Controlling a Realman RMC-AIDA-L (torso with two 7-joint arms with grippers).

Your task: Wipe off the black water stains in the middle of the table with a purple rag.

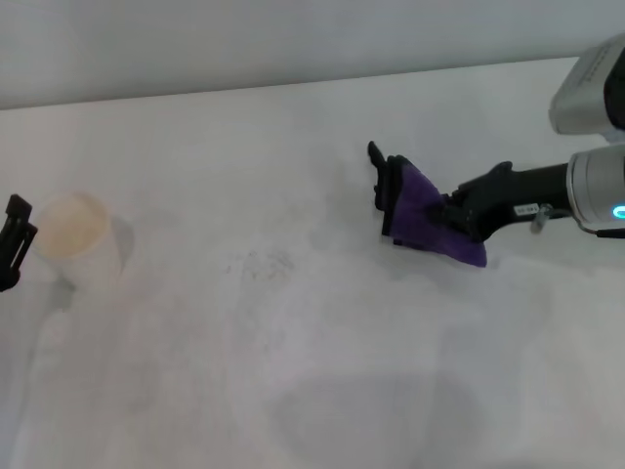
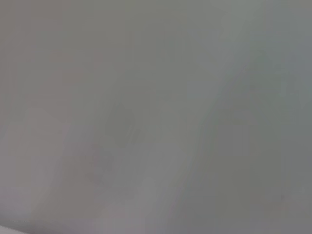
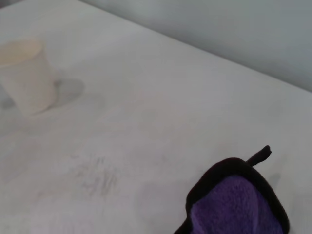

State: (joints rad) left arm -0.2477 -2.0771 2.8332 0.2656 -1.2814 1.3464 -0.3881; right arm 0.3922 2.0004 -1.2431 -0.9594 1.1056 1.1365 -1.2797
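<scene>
My right gripper [image 1: 384, 191] is shut on the purple rag [image 1: 428, 217] and holds it low over the white table [image 1: 322, 391], right of the middle. The rag's black-edged end and loop tab show in the right wrist view [image 3: 239, 204]. No dark blobs show on the table. Only a faint grey smear [image 1: 262, 264] lies left of the rag, and it also shows in the right wrist view [image 3: 95, 178]. My left gripper [image 1: 14, 239] is parked at the far left edge.
A white paper cup [image 1: 73, 239] stands upright at the left, next to my left gripper, and also shows in the right wrist view [image 3: 27, 75]. The table's far edge [image 1: 293, 86] meets a pale wall. The left wrist view shows only a plain grey surface.
</scene>
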